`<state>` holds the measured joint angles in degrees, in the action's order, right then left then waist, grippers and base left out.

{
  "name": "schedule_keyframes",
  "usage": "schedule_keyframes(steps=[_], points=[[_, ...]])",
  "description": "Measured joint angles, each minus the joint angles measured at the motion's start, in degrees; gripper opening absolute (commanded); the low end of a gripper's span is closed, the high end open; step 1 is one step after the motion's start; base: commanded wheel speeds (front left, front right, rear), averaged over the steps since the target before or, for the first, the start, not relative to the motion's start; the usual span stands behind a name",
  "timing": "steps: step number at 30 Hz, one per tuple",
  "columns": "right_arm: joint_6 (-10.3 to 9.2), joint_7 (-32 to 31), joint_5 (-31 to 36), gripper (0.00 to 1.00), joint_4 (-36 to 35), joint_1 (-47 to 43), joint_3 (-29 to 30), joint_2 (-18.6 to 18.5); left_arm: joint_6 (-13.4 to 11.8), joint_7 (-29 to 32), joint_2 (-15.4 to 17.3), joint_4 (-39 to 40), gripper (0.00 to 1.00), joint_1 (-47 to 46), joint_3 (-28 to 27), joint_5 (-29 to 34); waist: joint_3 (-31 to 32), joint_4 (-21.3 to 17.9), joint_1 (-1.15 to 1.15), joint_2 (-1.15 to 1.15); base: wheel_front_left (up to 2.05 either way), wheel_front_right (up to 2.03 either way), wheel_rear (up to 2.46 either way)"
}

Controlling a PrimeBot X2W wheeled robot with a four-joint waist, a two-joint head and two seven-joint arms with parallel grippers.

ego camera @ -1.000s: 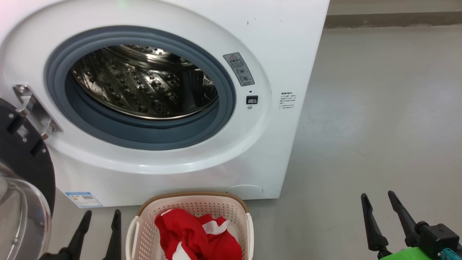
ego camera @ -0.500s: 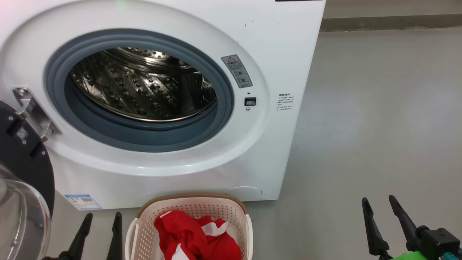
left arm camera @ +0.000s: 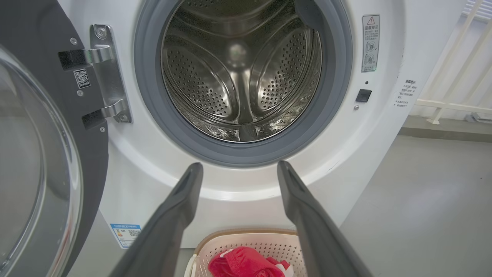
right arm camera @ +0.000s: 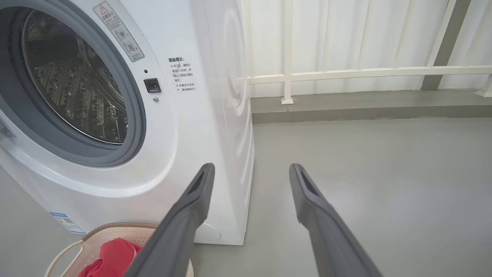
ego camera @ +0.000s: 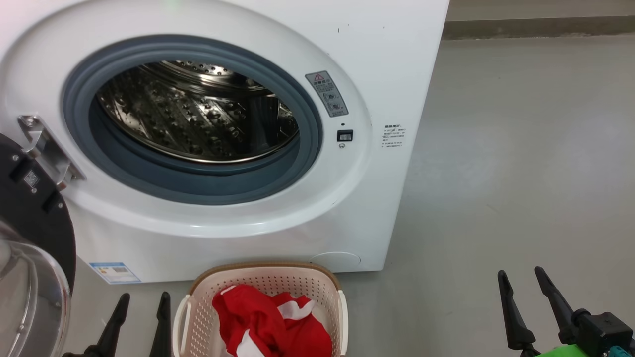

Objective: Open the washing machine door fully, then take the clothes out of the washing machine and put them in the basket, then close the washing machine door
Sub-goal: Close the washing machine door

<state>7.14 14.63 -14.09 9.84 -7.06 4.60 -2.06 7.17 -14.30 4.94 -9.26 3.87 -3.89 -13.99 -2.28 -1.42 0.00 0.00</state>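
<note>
So the clothes (ego camera: 268, 322) are sitting in the basket (ego camera: 198, 322), a red and white heap, and the basket is on the floor right in front of the washing machine (ego camera: 387, 74), just below the opening. The drum (left arm camera: 240, 69) looks empty from the left wrist view, bare steel all the way back, so I'd call the unloading done and the only job left is shutting the door (ego camera: 37, 218). It's swung wide open on the left, hanging off its hinge (left arm camera: 105, 73), with the glass bowl bulging toward the camera. Left gripper (ego camera: 144, 297) hovers low between the door and the basket, fingers spread apart with nothing between them. Right gripper (ego camera: 520, 271) is the same, apart and empty, way off over bare floor on the right side. My take is that the left arm is the obvious one for this since it's right beside the door. Get round to the outer face, push on the black rim far from the hinge instead of on the glass, and follow the arc rather than shoving straight. Check the grey gasket (ego camera: 198, 183) for stray fabric first; it looks clean to me. Finish with a firm press so the catch seats in the latch slot (ego camera: 345, 135). The basket sits low, so the door probably clears it, but I'd watch that.
</note>
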Motion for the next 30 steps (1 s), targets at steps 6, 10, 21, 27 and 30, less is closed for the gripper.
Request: schedule_keyframes(steps=[6,10,21,27,30], points=[[0.0,0.0,0.0,1.0,0.0,0.0,0.1,0.0,0.0,0.0,0.0,-0.2,1.0,-0.1,0.0,0.0,-0.4,0.2,0.0,0.0,-1.31,1.31,0.0],[0.0,0.0,0.0,1.0,0.0,0.0,0.1,0.0,0.0,0.0,0.0,-0.2,1.0,-0.1,0.0,0.0,-0.6,0.3,0.01,0.0,-1.7,1.7,0.0],[0.0,0.0,0.0,1.0,0.0,0.0,0.1,0.0,0.0,0.0,0.0,-0.4,1.0,-0.1,-0.1,-0.1,-0.8,0.6,0.0,0.0,-0.98,0.98,0.0],[0.0,0.0,0.0,1.0,0.0,0.0,0.2,0.0,0.0,0.0,0.0,-0.4,1.0,-0.2,-0.1,-0.1,-0.9,0.9,0.0,0.0,-0.07,0.07,0.0],[0.0,0.0,0.0,1.0,-0.1,0.0,0.2,0.0,0.0,0.0,0.0,-0.4,1.0,-0.3,-0.1,-0.1,-0.9,1.0,0.0,0.0,0.0,0.0,0.0]])
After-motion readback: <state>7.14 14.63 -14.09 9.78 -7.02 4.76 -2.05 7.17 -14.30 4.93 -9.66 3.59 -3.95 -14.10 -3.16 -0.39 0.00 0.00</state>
